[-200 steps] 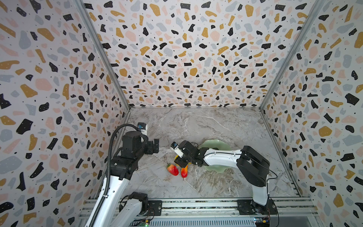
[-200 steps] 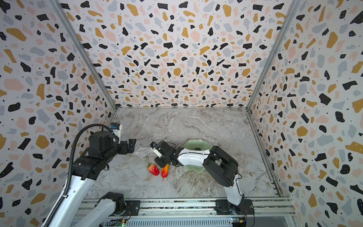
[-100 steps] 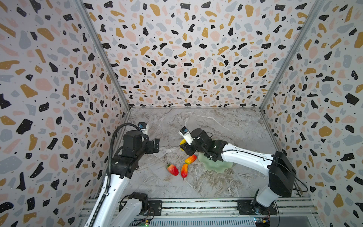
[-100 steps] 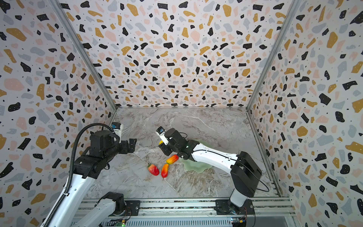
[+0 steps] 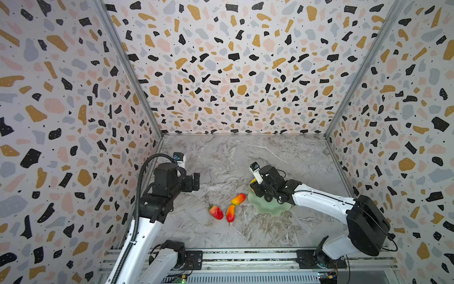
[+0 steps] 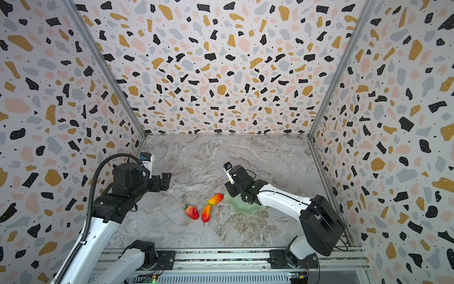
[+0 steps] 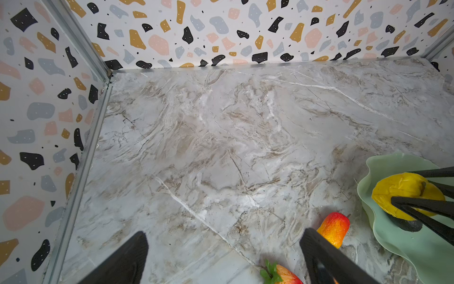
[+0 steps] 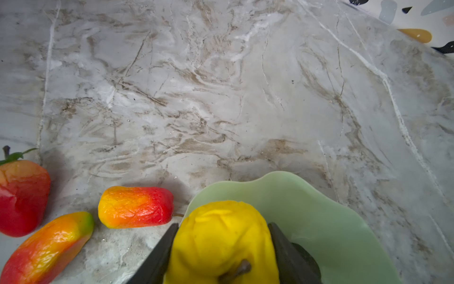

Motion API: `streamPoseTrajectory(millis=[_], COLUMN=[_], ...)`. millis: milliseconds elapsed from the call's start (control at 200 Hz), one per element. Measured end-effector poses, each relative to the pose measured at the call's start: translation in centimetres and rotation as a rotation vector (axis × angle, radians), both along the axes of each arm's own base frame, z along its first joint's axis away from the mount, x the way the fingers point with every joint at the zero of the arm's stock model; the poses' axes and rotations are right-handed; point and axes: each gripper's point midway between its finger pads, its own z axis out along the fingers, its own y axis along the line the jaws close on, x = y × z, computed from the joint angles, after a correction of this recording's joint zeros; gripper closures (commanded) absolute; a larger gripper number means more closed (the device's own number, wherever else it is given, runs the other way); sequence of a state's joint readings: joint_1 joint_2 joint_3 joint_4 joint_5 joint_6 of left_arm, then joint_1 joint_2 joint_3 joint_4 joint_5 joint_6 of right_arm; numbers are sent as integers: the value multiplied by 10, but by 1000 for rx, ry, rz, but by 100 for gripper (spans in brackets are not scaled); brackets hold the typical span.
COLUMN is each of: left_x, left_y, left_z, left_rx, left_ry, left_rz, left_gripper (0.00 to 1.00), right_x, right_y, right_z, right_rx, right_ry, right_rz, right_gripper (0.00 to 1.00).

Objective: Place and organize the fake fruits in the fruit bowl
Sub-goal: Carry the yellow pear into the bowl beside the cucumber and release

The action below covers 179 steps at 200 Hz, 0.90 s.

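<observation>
My right gripper (image 8: pixel 222 225) is shut on the yellow apple-like fruit (image 8: pixel 221 241), stem towards the camera. It hangs over the left edge of the pale-green fruit bowl (image 5: pixel 270 209) (image 8: pixel 319 209). A blackish oval fruit (image 7: pixel 407 225) lies in the bowl under it. On the marble left of the bowl lie a red strawberry (image 5: pixel 216 212) (image 6: pixel 191 212) and two red-orange oblong fruits (image 5: pixel 238 198) (image 5: pixel 230 213). My left gripper (image 7: pixel 224 234) hangs open and empty above the table, left of these fruits (image 5: pixel 195 180).
Patterned walls close the marble floor (image 5: pixel 233 157) on three sides. A metal rail (image 5: pixel 245 255) with both arm bases runs along the front edge. The right arm's white link (image 5: pixel 319 200) stretches over the bowl's right side.
My right gripper has carried the yellow fruit to the right, from beside the loose fruits to above the bowl's left edge. One oblong fruit has come into view. The left arm has not moved.
</observation>
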State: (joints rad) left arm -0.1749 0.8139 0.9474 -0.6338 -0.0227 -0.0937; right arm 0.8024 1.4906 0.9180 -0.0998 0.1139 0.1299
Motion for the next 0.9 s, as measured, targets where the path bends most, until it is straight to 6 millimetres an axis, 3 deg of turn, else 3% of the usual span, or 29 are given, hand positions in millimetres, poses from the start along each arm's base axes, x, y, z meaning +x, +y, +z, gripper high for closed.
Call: streamPoseTrajectory(millis=[155, 380, 896], left_x=[0, -1, -2], left_y=[-1, 0, -1], left_z=[0, 2, 3], left_rx=[-2, -3, -5], left_ry=[1, -6, -10], left_rz=[-3, -3, -5], left_gripper=[0, 0, 0], right_x=[-6, -6, -2], right_y=[-9, -16, -21], right_z=[-17, -26, -35], right_rx=[-23, -22, -16], right_ry=[31, 42, 56], right_rz=[-13, -37, -60], right_gripper=[57, 57, 40])
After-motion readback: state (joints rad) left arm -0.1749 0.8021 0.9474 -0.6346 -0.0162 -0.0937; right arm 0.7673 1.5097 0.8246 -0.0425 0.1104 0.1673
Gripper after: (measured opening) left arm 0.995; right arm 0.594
